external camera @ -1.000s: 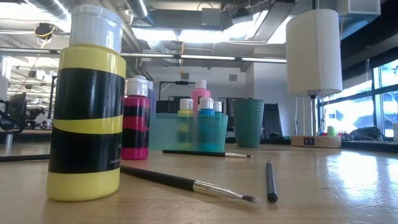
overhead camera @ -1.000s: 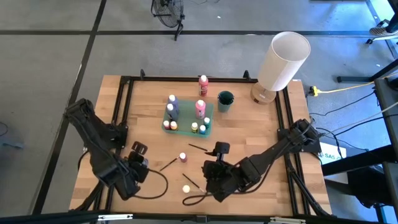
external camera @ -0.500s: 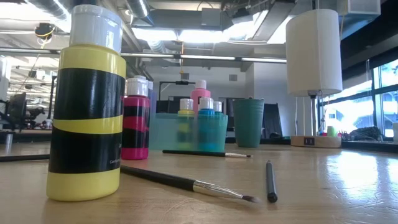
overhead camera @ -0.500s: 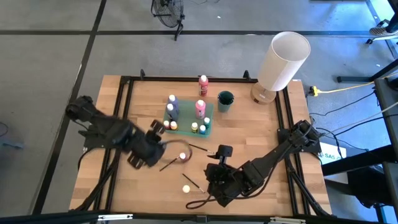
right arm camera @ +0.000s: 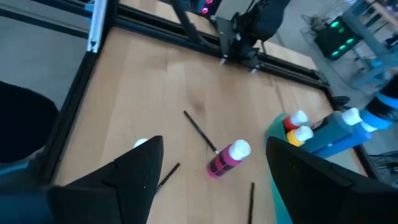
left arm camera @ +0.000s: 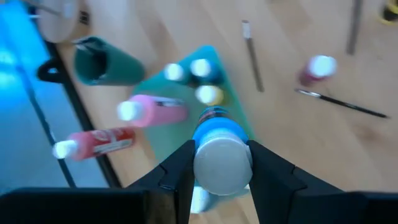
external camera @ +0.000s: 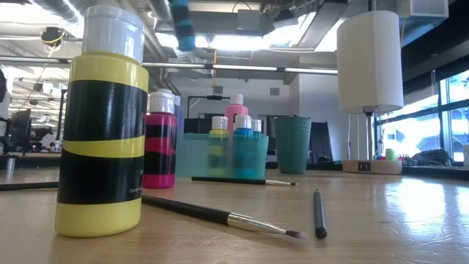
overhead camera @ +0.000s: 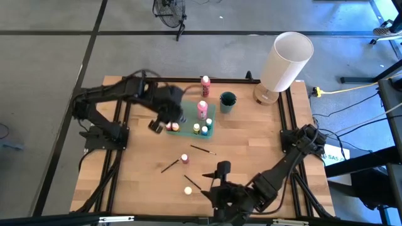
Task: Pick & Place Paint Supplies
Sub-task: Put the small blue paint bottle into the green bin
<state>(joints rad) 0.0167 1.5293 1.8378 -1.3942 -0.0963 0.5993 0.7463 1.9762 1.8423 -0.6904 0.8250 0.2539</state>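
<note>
your left gripper (left arm camera: 221, 165) has swung from the lower left of the high view to upper centre, over the teal tray (overhead camera: 210, 122), its fingers clamped on a blue paint bottle (left arm camera: 219, 138) with a smooth round white cap. that bottle looks ready to drop in among the others. a pink bottle (overhead camera: 184, 159), a yellow bottle (overhead camera: 187, 190) and thin dark brushes (overhead camera: 202, 149) lie loose on the pale wood table (overhead camera: 251, 138). your right gripper (right arm camera: 211, 180) is drawing back toward the bottom edge at low centre, fingers apart.

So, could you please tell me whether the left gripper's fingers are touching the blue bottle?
Touching: in the left wrist view, both fingers press against the white cap of the blue bottle, gripping it above the teal tray.
</note>
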